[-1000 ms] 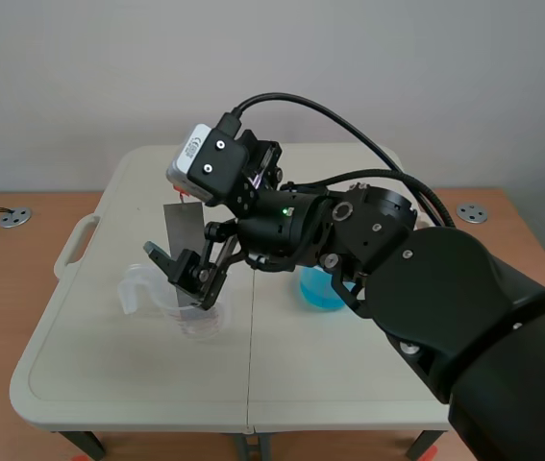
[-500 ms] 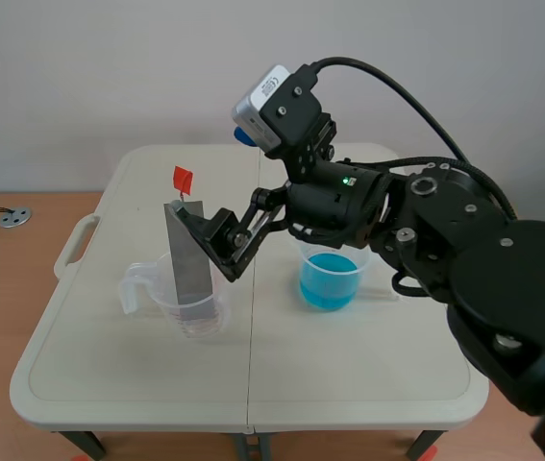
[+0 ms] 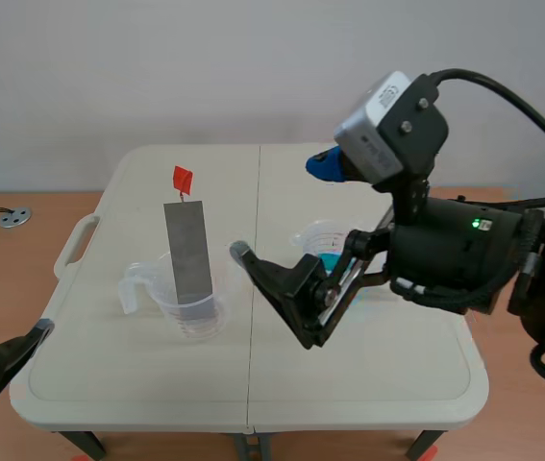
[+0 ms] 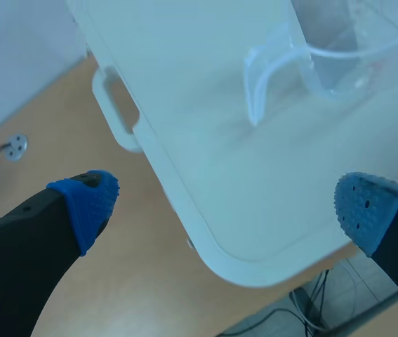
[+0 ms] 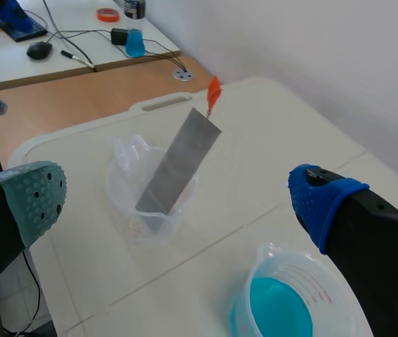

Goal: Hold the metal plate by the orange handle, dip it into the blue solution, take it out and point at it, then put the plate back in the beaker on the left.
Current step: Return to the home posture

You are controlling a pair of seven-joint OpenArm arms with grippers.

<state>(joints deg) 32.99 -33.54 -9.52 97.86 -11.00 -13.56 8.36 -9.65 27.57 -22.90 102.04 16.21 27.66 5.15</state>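
Beige desk [image 3: 109,375] is carrying the metal plate [image 3: 187,252], which is leaning in the clear beaker [image 3: 190,312] with its orange handle [image 3: 183,179] sticking up. Right claw [image 3: 274,296] is hanging wide open beside it, partly blocking the blue solution [image 5: 277,309], and left claw [image 4: 225,205] is gaping open off the desk's corner.

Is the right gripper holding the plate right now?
No, the right gripper is open, and the plate leans untouched in the clear beaker ahead of it.
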